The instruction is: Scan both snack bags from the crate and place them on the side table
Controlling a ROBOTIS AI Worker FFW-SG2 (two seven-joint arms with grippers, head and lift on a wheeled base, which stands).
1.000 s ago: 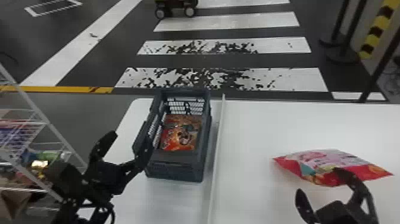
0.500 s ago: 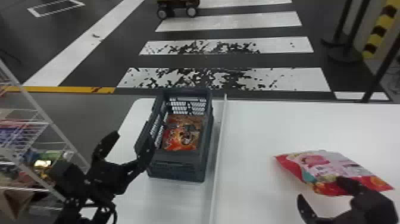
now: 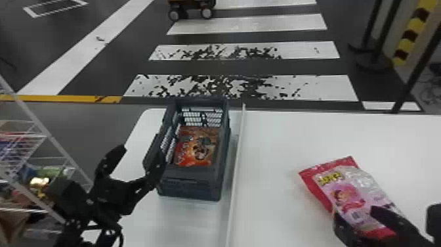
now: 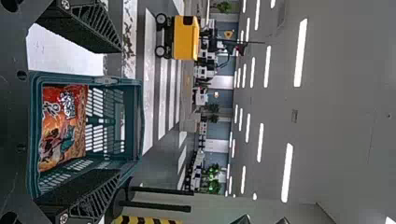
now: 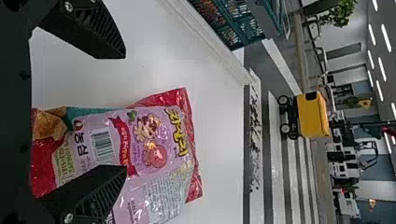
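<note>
Our right gripper (image 3: 355,213) stands wide at the near end of the pink snack bag (image 3: 347,193), one finger over its printed face and the other beyond its edge. We see no squeeze on the wrapper; the white table (image 3: 279,138) seems to bear its weight, so we judge this a loose straddle, made to turn or gather the bag. Its barcode (image 5: 102,144) faces the right wrist camera, between the finger lines, which would suit a scan, though we cannot tell whether one has been made.

Off to that gripper's left, across the raised ridge (image 3: 234,177), the orange snack bag (image 3: 197,147) rests inside the crate (image 3: 192,189), kept together by its walls. Our left gripper (image 3: 141,151) is parked just beside the crate, also spread wide, handy for that second bag.

Next, we would centre the right fingers on the pink bag before closing: caught on one side only, the slack film could slide or fold over its code.
</note>
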